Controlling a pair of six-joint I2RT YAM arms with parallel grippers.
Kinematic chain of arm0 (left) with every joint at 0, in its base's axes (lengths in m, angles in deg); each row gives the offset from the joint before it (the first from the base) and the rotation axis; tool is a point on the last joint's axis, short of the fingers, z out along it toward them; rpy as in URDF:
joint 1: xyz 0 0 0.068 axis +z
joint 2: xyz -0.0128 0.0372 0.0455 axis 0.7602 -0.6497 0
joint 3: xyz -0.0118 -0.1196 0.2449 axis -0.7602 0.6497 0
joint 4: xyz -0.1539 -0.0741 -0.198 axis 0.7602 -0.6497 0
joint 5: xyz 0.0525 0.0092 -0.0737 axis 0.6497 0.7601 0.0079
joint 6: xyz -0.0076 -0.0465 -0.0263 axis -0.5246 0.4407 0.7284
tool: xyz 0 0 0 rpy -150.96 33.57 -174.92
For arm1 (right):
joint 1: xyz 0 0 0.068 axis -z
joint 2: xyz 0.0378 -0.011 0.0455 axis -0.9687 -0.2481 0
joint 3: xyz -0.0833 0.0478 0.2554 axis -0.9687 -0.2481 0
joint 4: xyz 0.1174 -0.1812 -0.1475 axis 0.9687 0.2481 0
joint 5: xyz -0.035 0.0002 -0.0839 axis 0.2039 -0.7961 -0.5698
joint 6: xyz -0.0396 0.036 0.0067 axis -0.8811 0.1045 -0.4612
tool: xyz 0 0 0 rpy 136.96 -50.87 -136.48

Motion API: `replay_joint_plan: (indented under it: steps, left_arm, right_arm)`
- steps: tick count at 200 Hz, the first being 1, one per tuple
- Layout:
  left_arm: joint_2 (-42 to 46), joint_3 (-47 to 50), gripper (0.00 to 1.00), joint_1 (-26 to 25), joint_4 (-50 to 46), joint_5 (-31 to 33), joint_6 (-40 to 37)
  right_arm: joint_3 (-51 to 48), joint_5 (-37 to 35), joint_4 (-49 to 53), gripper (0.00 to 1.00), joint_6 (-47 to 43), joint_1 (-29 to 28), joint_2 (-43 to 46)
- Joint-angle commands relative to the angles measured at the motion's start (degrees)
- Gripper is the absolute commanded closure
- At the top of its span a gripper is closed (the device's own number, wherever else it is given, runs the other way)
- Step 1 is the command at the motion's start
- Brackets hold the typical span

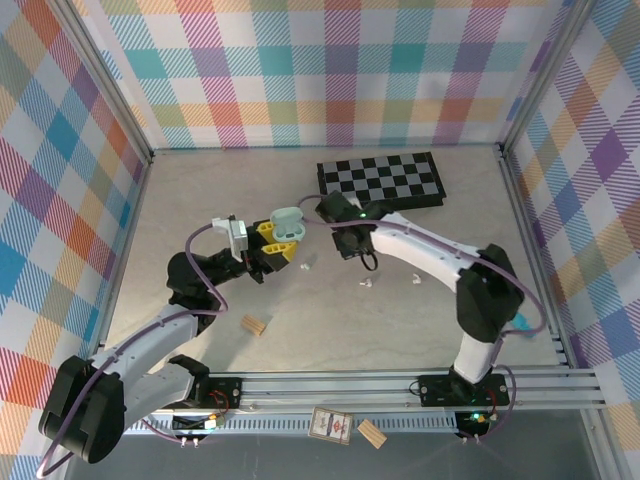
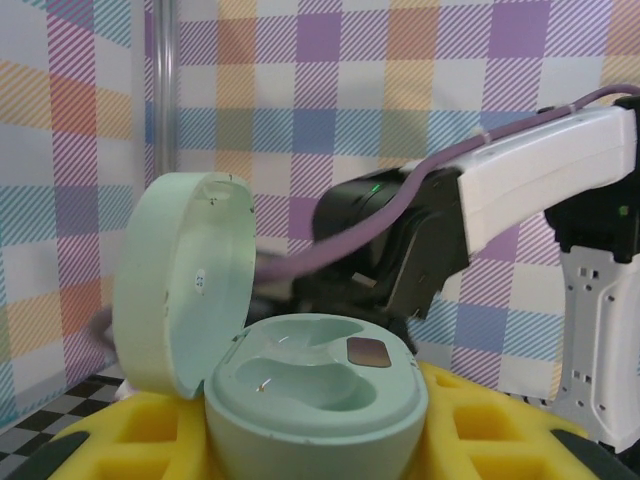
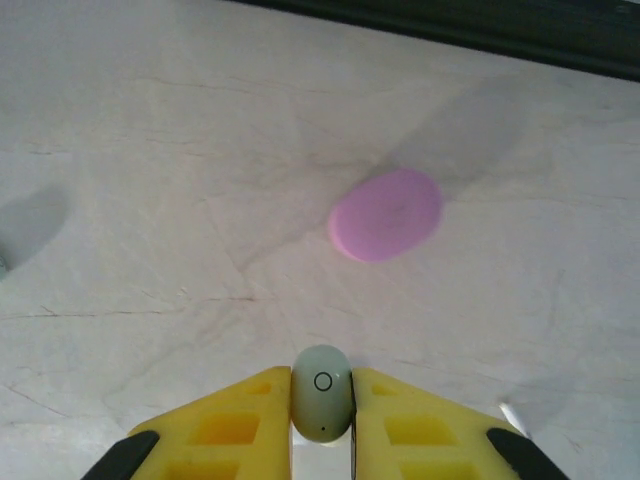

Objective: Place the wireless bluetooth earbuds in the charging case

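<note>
Item: charging case (image 2: 315, 400), pale green, pebble-shaped, lid (image 2: 180, 290) swung up and open, both sockets bare; held off the table just off the near left corner of the checkerboard mat (image 1: 380, 180); the left gripper (image 1: 280, 238) had its yellow fingers (image 2: 500, 430) closed part-way against the case's sides. Item: one pale green earbud (image 3: 322, 395), pinched between the nearly closed jaws of the right gripper (image 3: 322, 380), which hung above the table just off the mat's near edge, close to the case. Item: a purple pebble-shaped object (image 3: 386, 214), flat on the table below that gripper. Item: white earbuds (image 1: 366, 283), loose on the table, on the near side of the mat. Item: tan wooden block (image 1: 255, 325), well apart from the mat, nearer the arm bases.
</note>
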Motion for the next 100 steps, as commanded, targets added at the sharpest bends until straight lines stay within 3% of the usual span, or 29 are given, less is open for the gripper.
replay_joint_plan:
  steps: [1, 34, 100]
  left_arm:
    - [-0.6, -0.4, 0.71, 0.6, 1.5, 0.3, -1.1]
    - [-1.0, -0.8, 0.71, 0.6, -3.4, 0.8, -5.6]
    - [-4.2, -2.4, 0.71, 0.3, -5.4, -0.3, -8.0]
  right_arm:
    - [-1.8, 0.2, -0.2, 0.80, 1.4, 0.0, 5.9]
    - [-3.5, 5.9, -0.8, 0.80, 0.3, -0.1, 13.8]
    - [-3.7, 28.2, -10.7, 0.80, -4.9, -0.3, 24.7]
